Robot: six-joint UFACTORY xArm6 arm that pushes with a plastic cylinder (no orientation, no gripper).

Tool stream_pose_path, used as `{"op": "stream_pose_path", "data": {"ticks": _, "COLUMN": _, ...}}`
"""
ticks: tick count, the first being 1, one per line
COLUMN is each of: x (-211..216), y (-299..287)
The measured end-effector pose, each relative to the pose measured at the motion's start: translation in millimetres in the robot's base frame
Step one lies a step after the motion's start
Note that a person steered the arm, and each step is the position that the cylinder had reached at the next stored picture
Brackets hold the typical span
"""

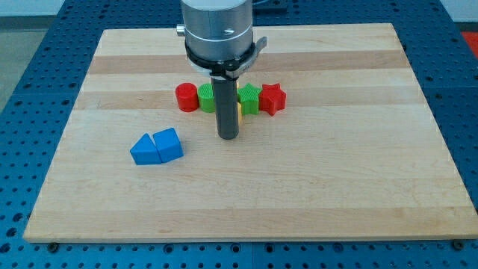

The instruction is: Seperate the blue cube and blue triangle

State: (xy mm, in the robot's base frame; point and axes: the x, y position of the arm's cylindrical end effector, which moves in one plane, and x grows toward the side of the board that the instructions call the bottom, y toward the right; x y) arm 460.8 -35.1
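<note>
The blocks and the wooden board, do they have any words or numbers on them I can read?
None: no words, numbers or signs can be read anywhere in the camera view. The wooden board, the blue blocks, the red, green and yellow blocks and the rod above my tip are all plain.

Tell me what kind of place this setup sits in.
Probably a robotics lab bench. A wooden board lies on a blue perforated table, the sort used for mounting equipment. My tip rests on the board beside small plastic test pieces such as the blue cube and blue triangle.
</note>
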Motion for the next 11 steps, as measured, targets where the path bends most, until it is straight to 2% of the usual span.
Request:
{"op": "stream_pose_path", "data": {"ticks": 3, "x": 1.1, "y": -7.6}}
{"op": "stream_pose_path", "data": {"ticks": 4, "x": 44.5, "y": -10.7}}
{"op": "stream_pose_path", "data": {"ticks": 5, "x": 85.2, "y": -37.5}}
{"op": "stream_pose_path", "data": {"ticks": 6, "x": 105.6, "y": -92.2}}
{"op": "stream_pose_path", "data": {"ticks": 7, "x": 105.7, "y": -156.5}}
{"op": "stream_pose_path", "data": {"ticks": 8, "x": 80.9, "y": -213.1}}
{"op": "stream_pose_path", "data": {"ticks": 9, "x": 44.8, "y": -242.5}}
{"op": "stream_pose_path", "data": {"ticks": 10, "x": 30.5, "y": -237.1}}
{"op": "stream_pose_path", "data": {"ticks": 11, "x": 30.5, "y": -202.6}}
